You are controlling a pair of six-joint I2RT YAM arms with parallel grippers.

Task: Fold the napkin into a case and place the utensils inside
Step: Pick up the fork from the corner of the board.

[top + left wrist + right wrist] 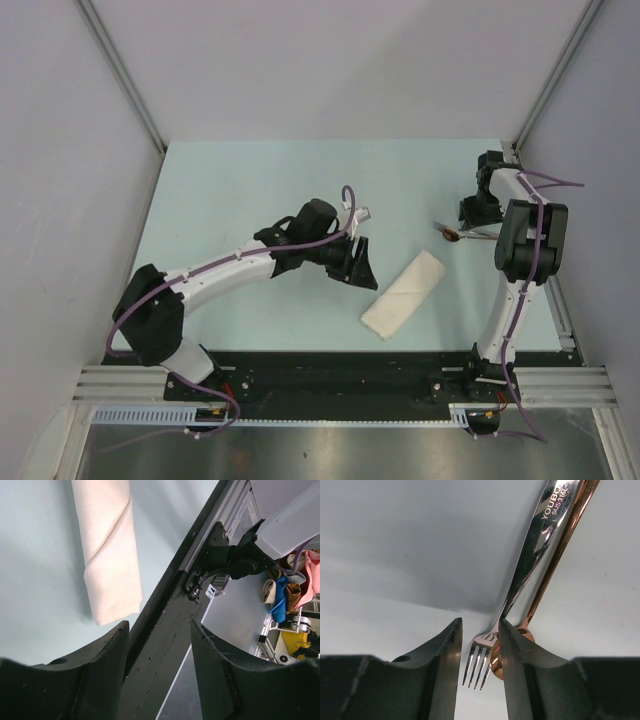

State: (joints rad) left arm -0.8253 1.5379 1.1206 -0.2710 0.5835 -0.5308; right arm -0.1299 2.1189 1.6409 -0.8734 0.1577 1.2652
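I have my right gripper [480, 630] part open just beside the utensils [527, 585], not gripping them, far-right of the case [404, 293], whose long axis points toward it.

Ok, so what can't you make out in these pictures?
Folded white napkin case: its far end is cut off by the left wrist view's top edge.
Silver fork and copper spoon: handle ends cut off in right wrist view.
Right gripper: its black fingers hide part of the spoon.
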